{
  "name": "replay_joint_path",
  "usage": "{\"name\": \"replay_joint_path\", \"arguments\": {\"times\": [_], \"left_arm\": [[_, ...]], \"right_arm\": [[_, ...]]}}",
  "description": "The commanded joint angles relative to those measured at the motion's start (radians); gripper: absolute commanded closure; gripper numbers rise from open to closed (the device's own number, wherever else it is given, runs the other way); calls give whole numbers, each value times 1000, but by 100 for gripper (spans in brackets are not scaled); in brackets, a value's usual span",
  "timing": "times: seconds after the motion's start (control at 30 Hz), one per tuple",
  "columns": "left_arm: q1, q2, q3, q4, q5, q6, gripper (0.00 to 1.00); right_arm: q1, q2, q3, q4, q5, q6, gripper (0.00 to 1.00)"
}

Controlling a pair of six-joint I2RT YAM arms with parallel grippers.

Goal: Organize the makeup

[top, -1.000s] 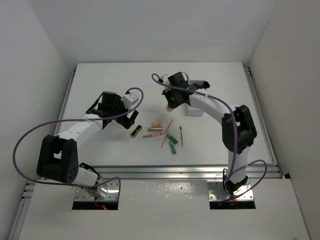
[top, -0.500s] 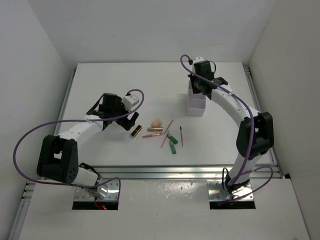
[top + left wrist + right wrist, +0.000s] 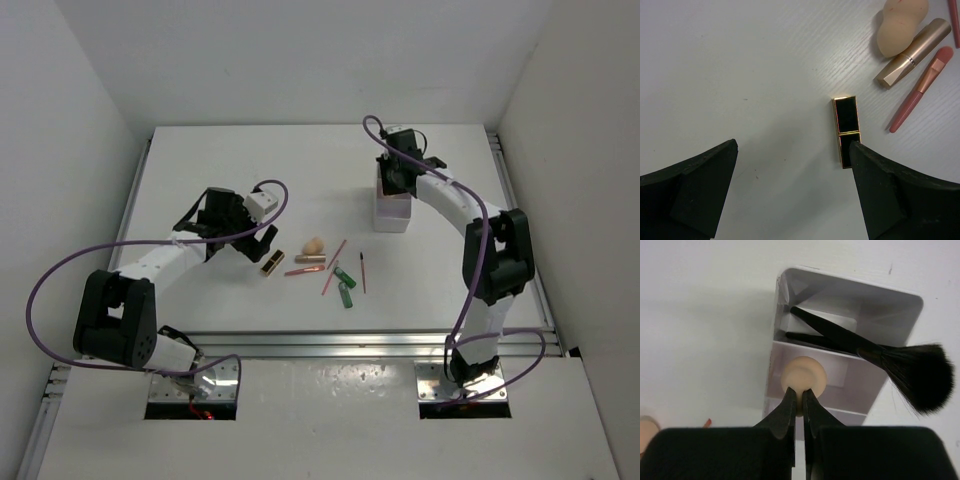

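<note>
- Table (image 3: 200,160): the loose makeup lies in 1 cluster at mid-table. The white box (image 3: 391,220) stands well apart from it, toward the right rear.
- White box: I see at least 2 compartments in the right wrist view.
- Right gripper (image 3: 799,400): the jaws are almost together, pinched on a beige sponge (image 3: 803,374) at the middle compartment. I cannot tell whether the sponge is above the rim or already seated. I judge this to be the placing step. The next move calls for lowering, parting the jaws, then lifting straight up.
- Left gripper (image 3: 792,145): the jaws are wide apart, hovering low over the lipstick (image 3: 846,131). It lies flat on the table, just inside the right finger. I judge a sideways shift is needed to centre it before closing.
- Black brush (image 3: 910,370): it sits in the far compartment, with its bristles out over the rim.
- Not yet stored: the second sponge (image 3: 900,27) just beside the copper tube (image 3: 912,52), the green bottle (image 3: 345,292) and the pencils (image 3: 335,255).
</note>
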State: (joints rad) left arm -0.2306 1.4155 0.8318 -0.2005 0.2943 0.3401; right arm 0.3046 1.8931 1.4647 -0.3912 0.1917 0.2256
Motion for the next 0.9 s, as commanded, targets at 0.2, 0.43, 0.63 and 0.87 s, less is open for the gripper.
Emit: {"name": "replay_joint_path", "arguments": {"times": [0.2, 0.43, 0.63, 0.87], "left_arm": [[-9, -38, -3, 32, 9, 14, 0], [-9, -38, -3, 32, 9, 14, 0], [-9, -38, -13, 32, 9, 14, 0], [-9, -38, -13, 32, 9, 14, 0]], "right_arm": [[-42, 60, -69, 163, -74, 121, 100], [-44, 84, -49, 150, -104, 110, 94], [-44, 43, -17, 94, -146, 54, 56], [-44, -28, 16, 12, -141, 18, 36]]}}
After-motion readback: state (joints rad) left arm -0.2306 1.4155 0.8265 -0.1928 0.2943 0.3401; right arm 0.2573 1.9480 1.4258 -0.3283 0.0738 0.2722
